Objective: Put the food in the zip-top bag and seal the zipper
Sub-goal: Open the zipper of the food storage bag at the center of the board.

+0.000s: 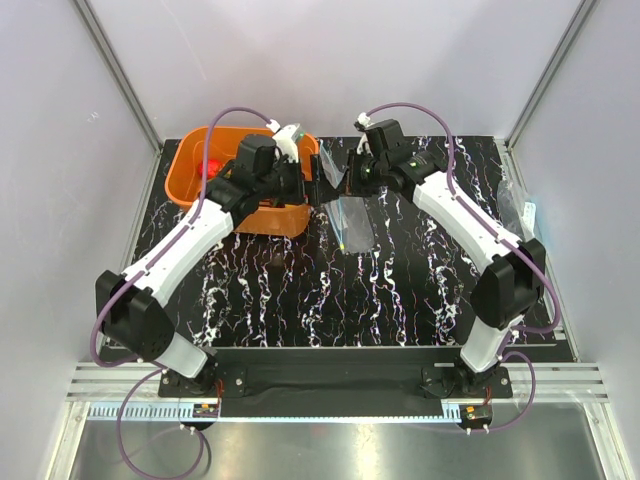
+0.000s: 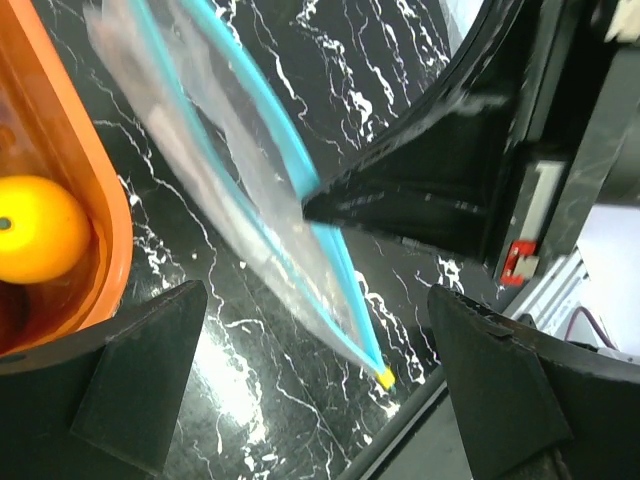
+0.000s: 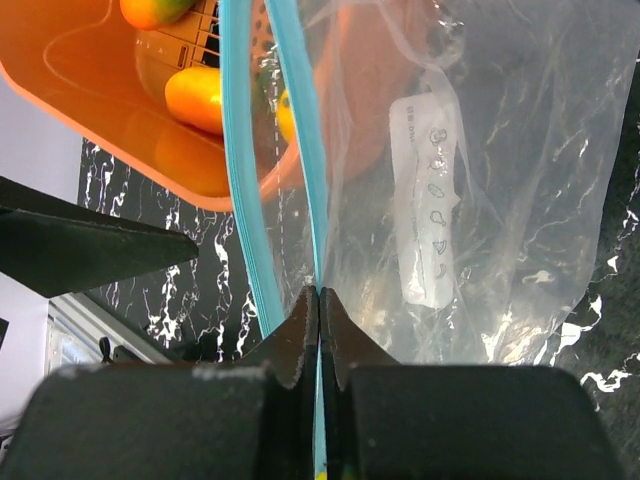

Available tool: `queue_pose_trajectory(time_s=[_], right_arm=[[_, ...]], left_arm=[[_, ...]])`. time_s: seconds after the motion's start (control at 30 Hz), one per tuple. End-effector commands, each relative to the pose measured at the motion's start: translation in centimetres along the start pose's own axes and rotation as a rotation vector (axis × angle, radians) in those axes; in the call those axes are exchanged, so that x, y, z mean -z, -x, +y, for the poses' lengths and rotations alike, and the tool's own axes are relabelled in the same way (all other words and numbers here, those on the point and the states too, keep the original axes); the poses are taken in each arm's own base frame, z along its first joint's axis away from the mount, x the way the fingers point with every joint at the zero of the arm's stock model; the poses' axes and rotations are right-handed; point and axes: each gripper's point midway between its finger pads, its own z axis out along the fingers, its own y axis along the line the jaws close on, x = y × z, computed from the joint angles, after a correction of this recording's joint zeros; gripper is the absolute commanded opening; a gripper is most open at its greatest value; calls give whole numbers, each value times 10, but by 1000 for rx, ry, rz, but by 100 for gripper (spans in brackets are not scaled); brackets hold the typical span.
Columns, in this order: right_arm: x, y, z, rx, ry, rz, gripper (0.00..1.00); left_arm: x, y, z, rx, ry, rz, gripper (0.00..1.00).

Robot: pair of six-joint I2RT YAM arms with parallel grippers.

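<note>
Nearest item: our right fingers [image 3: 312, 318], pressed fully together on one lip of the narrow teal-blue press-seal zipper [image 3: 238, 120]; no gap shows between them.

Item: clear crinkly soft-plastic zip-top bag [image 3: 480, 200], hanging from that pinch near the middle of the far edge of the black white-veined desk [image 1: 300, 300], its body trailing toward the near edge. Mouth parted a little; we see no food inside, only a white printed label.

Item: our left fingers [image 1: 312, 186], spread wide, holding nothing, straddling the bag's mouth without touching it.

Item: orange slotted plastic basket [image 1: 195, 160], far left corner, just beside the bag. Contents visible: round yellow toy lemon [image 2: 35, 230], orange-green toy mango [image 3: 150, 8]. All food we can see lies here.

Hazards, as we judge them: thin film could slide out of a one-lip pinch; the slack mouth could fold shut before anything goes in; the left fingers, working so near the basket wall, could knock it.
</note>
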Motion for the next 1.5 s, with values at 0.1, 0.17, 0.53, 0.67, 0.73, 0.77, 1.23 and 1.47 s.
queue_pose_trajectory(time_s=[0.1, 0.17, 0.53, 0.67, 0.73, 0.77, 1.23, 1.47], right_arm=[[39, 22, 30, 34, 65, -80, 0], [42, 21, 29, 39, 59, -82, 0], [64, 20, 34, 55, 75, -104, 0], [67, 16, 31, 62, 64, -97, 0], [68, 15, 29, 65, 54, -93, 0], [69, 15, 28, 67, 50, -99, 0], [82, 13, -42, 98, -331, -98, 0], [64, 8, -35, 101, -303, 2, 25]], left_arm=[[-3, 19, -2, -48, 36, -72, 92], [-3, 23, 3, -48, 67, -91, 90], [-24, 18, 1, -33, 88, -85, 77], [-31, 29, -7, -42, 70, -103, 82], [-31, 31, -8, -60, 93, -105, 79], [-33, 28, -7, -64, 103, -93, 75], [-36, 15, -4, -87, 109, -13, 0], [-34, 24, -13, -131, 84, -39, 0]])
